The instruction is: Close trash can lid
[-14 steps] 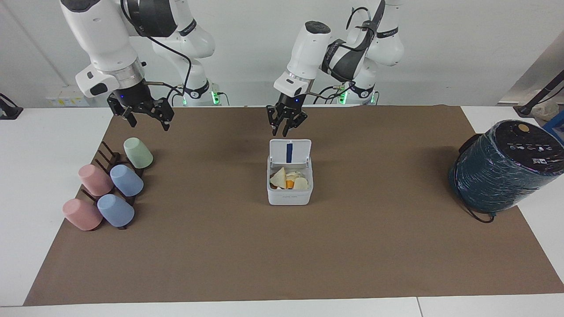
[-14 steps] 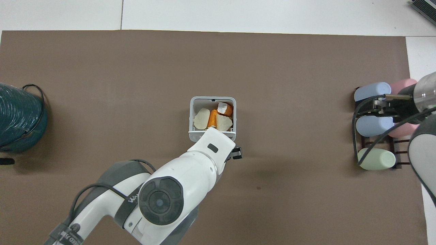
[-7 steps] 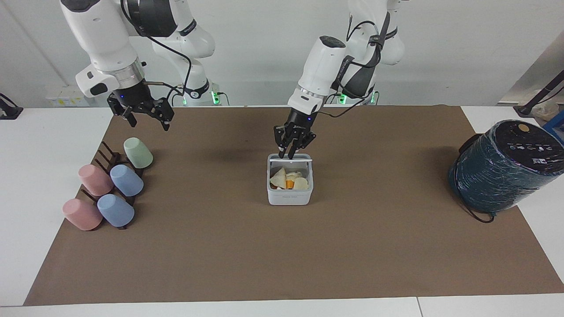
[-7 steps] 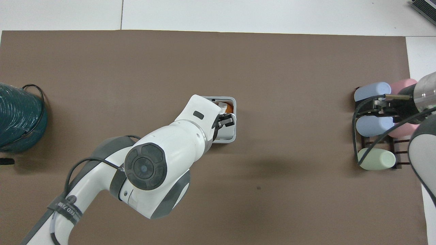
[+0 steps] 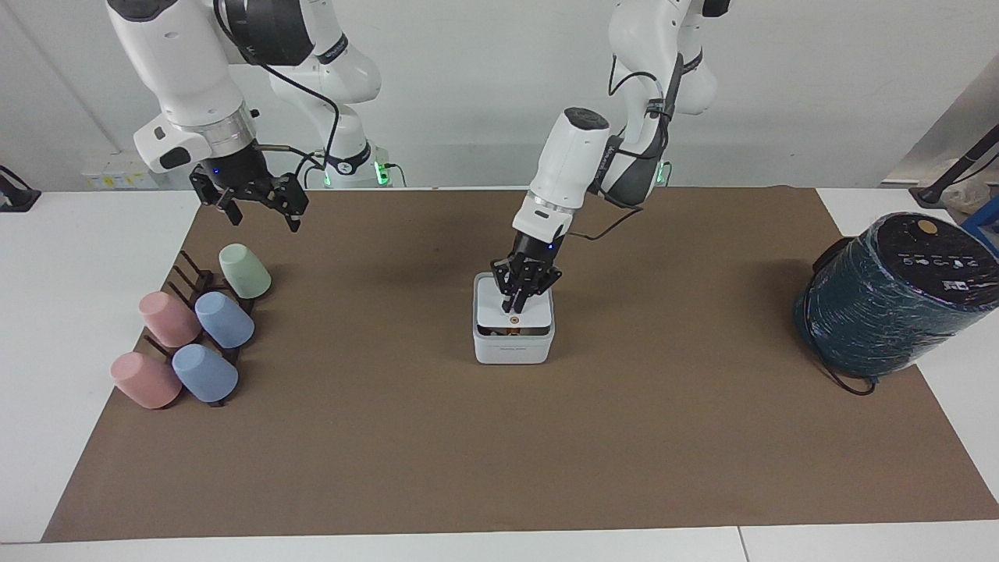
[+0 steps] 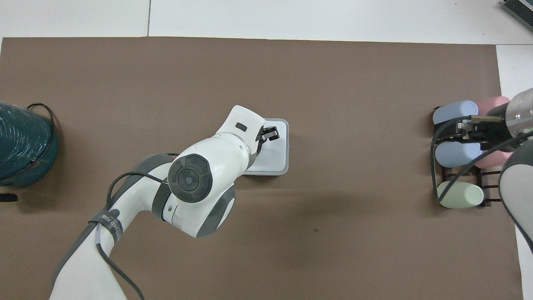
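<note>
White lid (image 5: 511, 308) nearly down on trash can (image 5: 513, 347), left claw (image 5: 517, 303) touching it

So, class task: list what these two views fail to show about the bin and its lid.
- Overhead view: the left arm covers part of the lid, hiding the orange dot.
- Facing view: the lid hides most of the contents of the trash can.
- Both views: whether the lid is fully latched, too small.

Facing camera high, opposite robots; overhead looks steeply down; both share mat (image 5: 390, 437).
</note>
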